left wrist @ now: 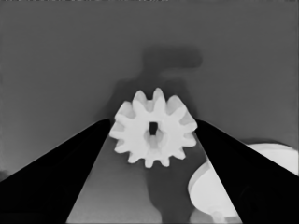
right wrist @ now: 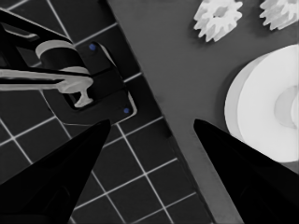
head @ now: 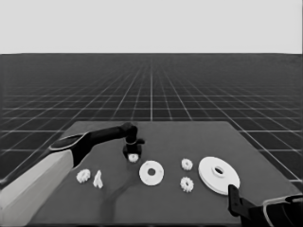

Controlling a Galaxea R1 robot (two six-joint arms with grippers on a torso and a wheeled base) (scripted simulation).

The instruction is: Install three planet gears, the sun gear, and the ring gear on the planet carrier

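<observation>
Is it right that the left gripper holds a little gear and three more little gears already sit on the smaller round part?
Not quite. The left gripper does hold a gear, but the head view shows the smaller round part bare; the other three gears lie on the table.

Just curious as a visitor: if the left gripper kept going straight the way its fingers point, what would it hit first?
Probably the table. The left gripper points down with a small gear between its fingers; beyond it the left wrist view shows mostly bare tabletop.

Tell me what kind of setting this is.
Likely a simulated assembly bench: a dark table on a gridded floor, white parts laid out, such as the larger round part, and the left gripper around a small gear.
</observation>
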